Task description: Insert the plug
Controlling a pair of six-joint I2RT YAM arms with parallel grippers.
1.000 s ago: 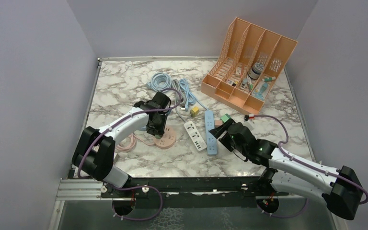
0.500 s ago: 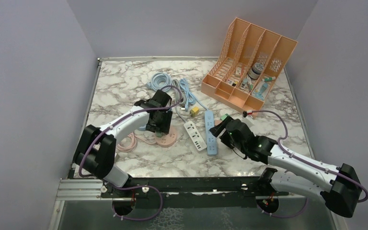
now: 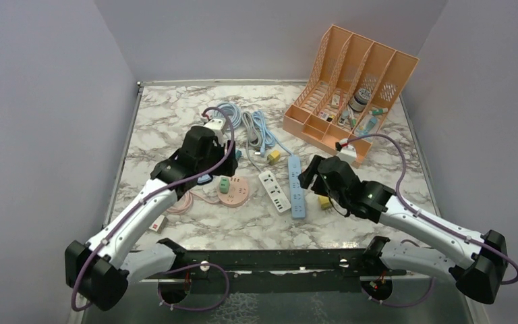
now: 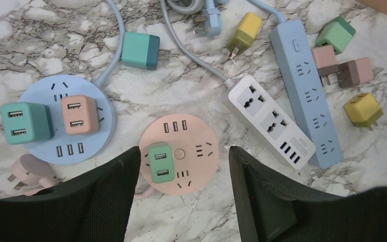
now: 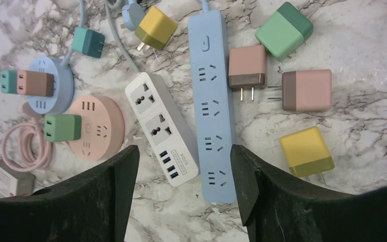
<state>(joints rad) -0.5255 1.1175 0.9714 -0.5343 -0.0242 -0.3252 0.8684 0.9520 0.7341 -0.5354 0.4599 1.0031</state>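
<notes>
Left wrist view: the green plug (image 4: 159, 162) is seated in the pink round hub (image 4: 201, 164), below the left hand (image 4: 184, 151), whose fingers are parted and empty. The right hand (image 5: 184, 149) is apart and empty over the blue strip (image 5: 211, 101). The orange organizer (image 3: 320, 61) at the far right of the counter (image 3: 168, 115) holds small items. Open marble shows at the far left.

We see a tabletop (image 3: 168, 115) of white marble veined with grey; a plain pale lavender left wall (image 3: 40, 135), back wall (image 3: 243, 34) and right wall (image 3: 492, 135) close it in; a metal rail (image 3: 108, 266) runs along its near edge; the light falls soft and even.
</notes>
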